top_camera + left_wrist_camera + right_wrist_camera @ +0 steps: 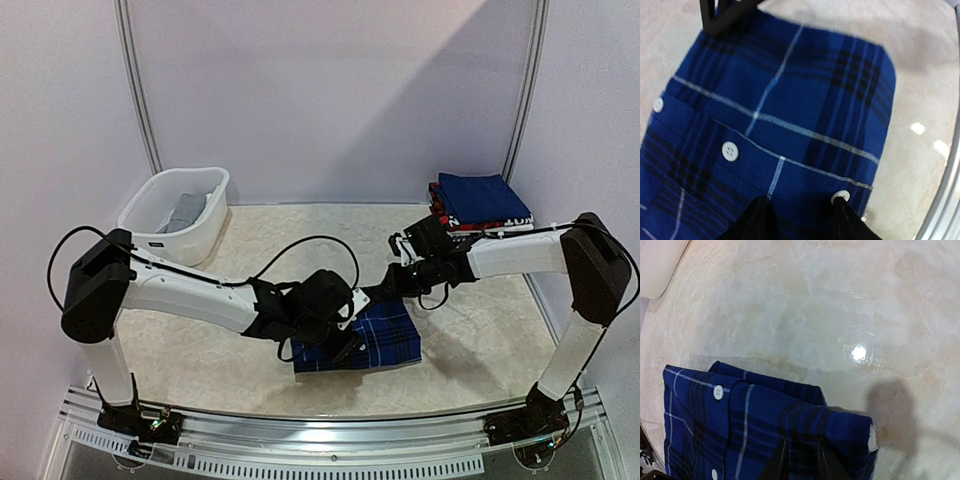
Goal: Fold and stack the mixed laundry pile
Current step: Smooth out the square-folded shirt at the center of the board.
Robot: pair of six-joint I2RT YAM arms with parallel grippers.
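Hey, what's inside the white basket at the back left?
A grey garment lies inside the white basket. The near wall hides its floor and whatever lies lower.

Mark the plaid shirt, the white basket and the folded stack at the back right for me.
plaid shirt (390, 340), top view, on its flat folded middle.
white basket (180, 242), top view, on its near wall.
folded stack (482, 195), top view, on the blue garment on top.
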